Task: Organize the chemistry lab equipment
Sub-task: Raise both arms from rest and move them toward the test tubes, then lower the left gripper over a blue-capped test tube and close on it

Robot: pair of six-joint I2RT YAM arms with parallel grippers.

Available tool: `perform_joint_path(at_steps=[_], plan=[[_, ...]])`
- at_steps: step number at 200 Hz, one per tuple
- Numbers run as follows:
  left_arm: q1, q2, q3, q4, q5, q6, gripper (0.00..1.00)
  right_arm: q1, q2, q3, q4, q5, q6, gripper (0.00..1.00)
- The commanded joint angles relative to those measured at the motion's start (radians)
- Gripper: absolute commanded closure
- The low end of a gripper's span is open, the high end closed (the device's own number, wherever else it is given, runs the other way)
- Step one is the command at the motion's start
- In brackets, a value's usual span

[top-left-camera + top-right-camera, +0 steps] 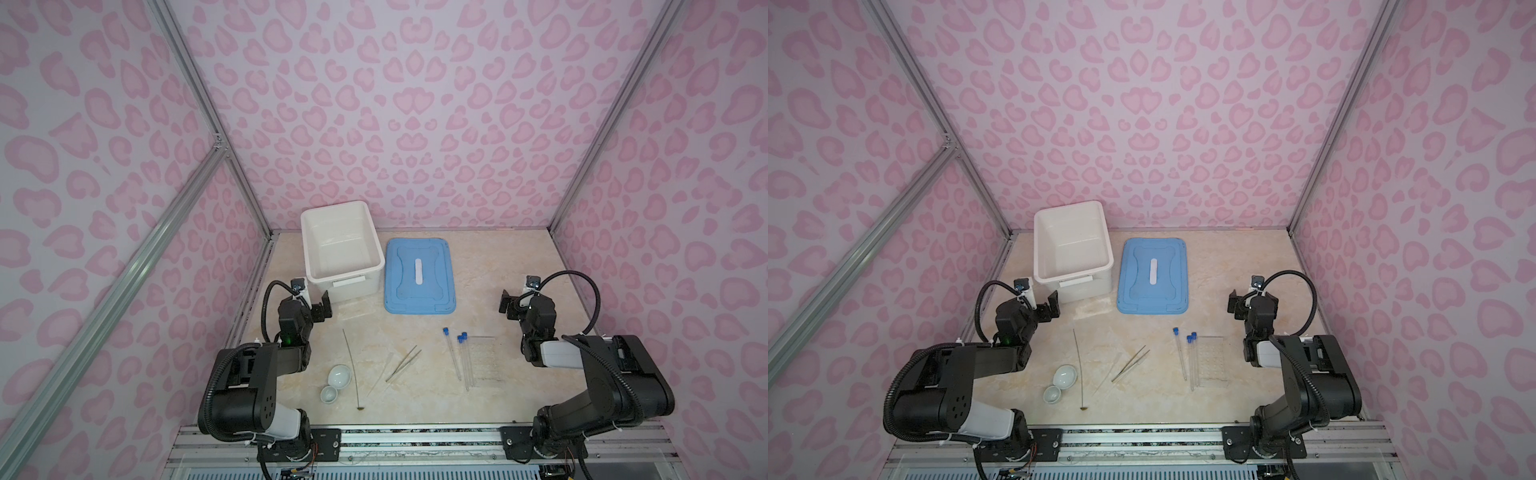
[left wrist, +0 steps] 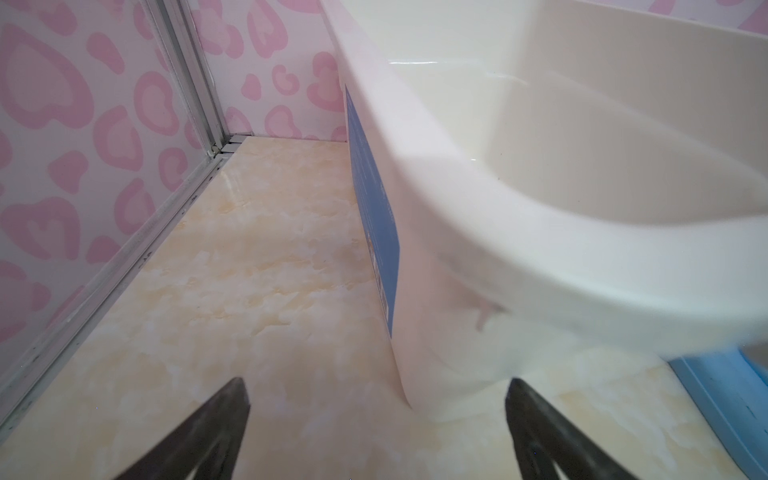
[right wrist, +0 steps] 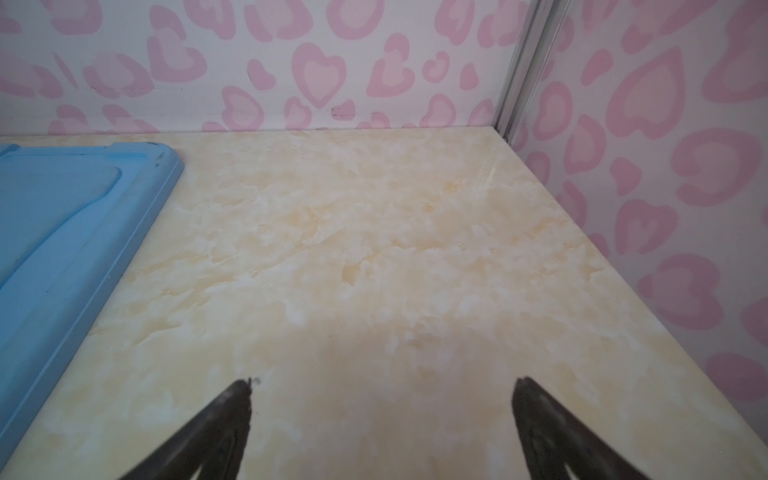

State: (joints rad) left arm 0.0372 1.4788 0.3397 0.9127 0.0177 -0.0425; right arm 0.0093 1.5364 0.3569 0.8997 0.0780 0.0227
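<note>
In both top views three clear blue-capped tubes [image 1: 459, 357] [image 1: 1187, 356] lie on the table beside a clear rack [image 1: 486, 359] [image 1: 1212, 360]. Metal tweezers [image 1: 403, 365] [image 1: 1130, 364] and a clear dropper [image 1: 380, 374] [image 1: 1106, 376] lie in the middle. A long thin rod [image 1: 352, 365] [image 1: 1080, 368] lies next to two small white round dishes [image 1: 338, 376] [image 1: 328, 394] [image 1: 1064, 376]. My left gripper [image 1: 322, 306] [image 2: 376, 384] hangs open by the white bin's near corner. My right gripper [image 1: 508, 302] [image 3: 382, 384] hangs open over bare table at the right. Neither holds anything.
An open white bin [image 1: 309, 232] [image 1: 1042, 232] [image 2: 540, 216] stands at the back left. A blue lid [image 1: 436, 286] [image 1: 1167, 286] [image 3: 62, 232] lies flat to its right. Pink-patterned walls with metal frames close in the back and both sides.
</note>
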Motion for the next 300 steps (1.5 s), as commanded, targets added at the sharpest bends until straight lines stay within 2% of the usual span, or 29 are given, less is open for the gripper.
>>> perform_joint_path(at_steps=[1,59,82,95,116,134,153,165,172,186,197,209,223,251,268,276,287,300], plan=[[0.0,-0.008,0.0,0.041,-0.008,0.001,0.03,0.001,0.001,-0.002,0.041,0.012,-0.004,0.01],[0.0,-0.02,0.004,0.025,-0.021,-0.006,0.03,0.001,-0.001,-0.009,0.05,0.013,-0.004,0.01],[0.0,-0.129,0.032,-0.117,-0.083,-0.033,0.03,0.006,-0.042,-0.053,0.11,0.003,-0.016,0.01],[0.0,-0.199,0.004,-0.121,-0.112,-0.033,0.03,0.024,-0.111,-0.08,0.099,0.031,-0.026,0.01],[0.002,-0.296,-0.05,-0.12,-0.147,-0.051,0.04,0.029,-0.238,-0.071,-0.069,0.033,0.006,0.01],[0.002,-0.38,-0.05,-0.192,-0.147,-0.075,0.02,0.032,-0.335,-0.082,-0.144,0.001,0.056,0.01],[0.001,-0.486,-0.004,-0.332,-0.165,-0.211,0.05,0.033,-0.454,-0.079,-0.283,-0.034,0.111,0.02],[0.002,-0.533,0.068,-0.486,-0.191,-0.399,0.05,0.037,-0.542,-0.046,-0.45,-0.029,0.172,0.02],[-0.001,-0.55,0.104,-0.548,-0.161,-0.456,0.05,0.033,-0.598,-0.011,-0.571,-0.016,0.233,0.01],[-0.03,-0.578,0.15,-0.601,-0.064,-0.484,0.04,0.029,-0.687,0.027,-0.716,-0.036,0.279,0.02],[-0.085,-0.613,0.18,-0.673,-0.044,-0.507,0.04,0.026,-0.751,0.048,-0.805,-0.055,0.305,0.01],[-0.168,-0.642,0.228,-0.81,-0.076,-0.536,0.04,0.026,-0.804,0.067,-0.888,-0.101,0.308,0.01],[-0.296,-0.668,0.262,-0.957,-0.155,-0.588,0.04,0.027,-0.849,0.106,-0.985,-0.138,0.319,0.01],[-0.574,-0.668,0.288,-1.072,-0.27,-0.696,0.01,0.063,-0.85,0.194,-1.143,-0.195,0.329,0.02],[-0.753,-0.575,0.345,-1.127,-0.352,-0.723,0.0,0.147,-0.79,0.255,-1.209,-0.188,0.293,0.04],[-0.829,-0.506,0.381,-1.143,-0.379,-0.729,0.0,0.199,-0.758,0.281,-1.237,-0.146,0.285,0.04],[-0.905,-0.398,0.437,-1.166,-0.39,-0.743,0.0,0.251,-0.721,0.307,-1.259,-0.098,0.296,0.04],[-0.973,-0.272,0.497,-1.165,-0.368,-0.751,0.01,0.259,-0.693,0.317,-1.258,-0.118,0.332,0.04]])
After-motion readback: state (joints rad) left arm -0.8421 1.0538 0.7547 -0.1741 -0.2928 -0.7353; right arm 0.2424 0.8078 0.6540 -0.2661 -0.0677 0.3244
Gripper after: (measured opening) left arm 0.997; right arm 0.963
